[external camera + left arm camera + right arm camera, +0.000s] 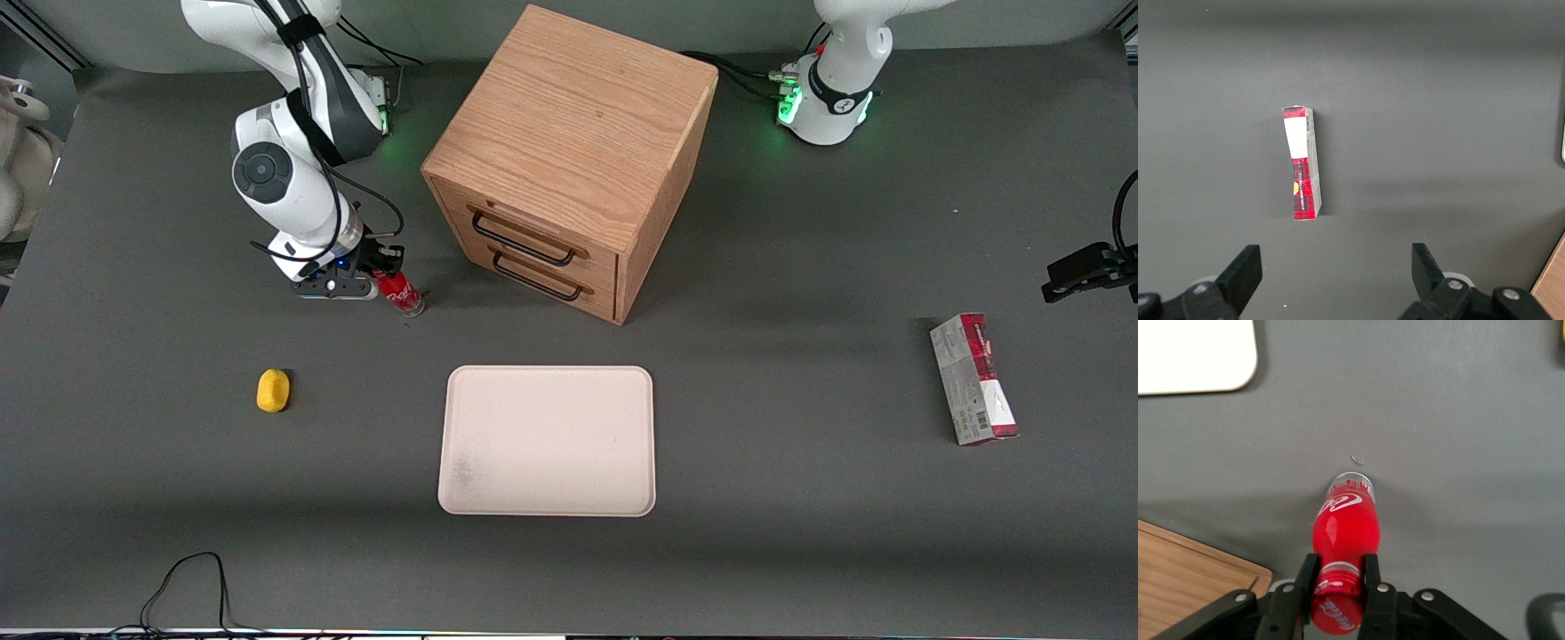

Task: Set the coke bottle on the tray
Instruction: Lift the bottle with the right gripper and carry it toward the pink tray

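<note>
The coke bottle (402, 294) is small and red with white script and a clear base. It stands tilted on the grey table, in front of the wooden cabinet and toward the working arm's end. My right gripper (382, 269) is shut on its neck just below the red cap. The right wrist view shows both black fingers (1306, 577) pressed against the neck of the bottle (1346, 527), with the gripper (1338, 577) centred on it. The cream-white tray (547, 440) lies flat and bare, nearer the front camera than the bottle. One of its corners shows in the right wrist view (1191, 353).
A wooden two-drawer cabinet (569, 160) stands beside the bottle, its drawers shut. A yellow lump (273, 390) lies nearer the camera than the gripper. A red-and-white carton (973, 378) lies toward the parked arm's end and also shows in the left wrist view (1303, 163).
</note>
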